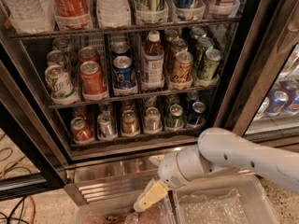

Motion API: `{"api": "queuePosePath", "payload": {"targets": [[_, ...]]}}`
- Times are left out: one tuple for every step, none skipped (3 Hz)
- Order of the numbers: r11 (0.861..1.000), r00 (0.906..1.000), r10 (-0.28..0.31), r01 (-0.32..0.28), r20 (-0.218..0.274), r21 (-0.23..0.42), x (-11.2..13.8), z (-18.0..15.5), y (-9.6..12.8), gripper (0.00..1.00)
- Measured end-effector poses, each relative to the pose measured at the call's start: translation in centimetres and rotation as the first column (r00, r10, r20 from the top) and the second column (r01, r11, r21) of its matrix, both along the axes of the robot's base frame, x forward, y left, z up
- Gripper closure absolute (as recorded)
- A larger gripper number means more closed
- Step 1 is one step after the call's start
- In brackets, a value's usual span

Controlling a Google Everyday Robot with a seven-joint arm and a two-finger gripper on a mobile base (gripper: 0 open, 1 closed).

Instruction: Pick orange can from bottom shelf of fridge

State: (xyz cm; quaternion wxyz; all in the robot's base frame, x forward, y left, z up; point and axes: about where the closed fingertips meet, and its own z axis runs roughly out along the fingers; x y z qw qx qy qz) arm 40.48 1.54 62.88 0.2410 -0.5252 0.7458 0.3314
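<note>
Camera view shows the coppery orange can [130, 122] standing untouched on the dark wire bottom shelf [140, 138] of the glass-door metal fridge [112, 174]; the pale tan gripper [150, 196] hangs well below that shelf, carrying nothing; open or closed, I cannot tell; reaching, grasping and lifting remain

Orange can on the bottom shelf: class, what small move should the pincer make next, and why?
Probably raise the pincer toward the orange can: the pincer hangs below the bottom shelf, before the steel base panel, and the can stands untouched.

no text legible on anything
</note>
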Motion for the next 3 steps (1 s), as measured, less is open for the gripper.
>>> {"api": "queuePosePath", "payload": {"targets": [[0.988,0.9888,-0.139,0.142,-0.056,0.064,-1.7,-1.9,1.9,0.0],[0.98,0.9817,-0.19,0.191,-0.017,0.062,-0.6,-2.1,2.1,0.0],[0.98,0.9817,-0.19,0.191,-0.017,0.062,-0.6,-2.1,2.1,0.0]]}}
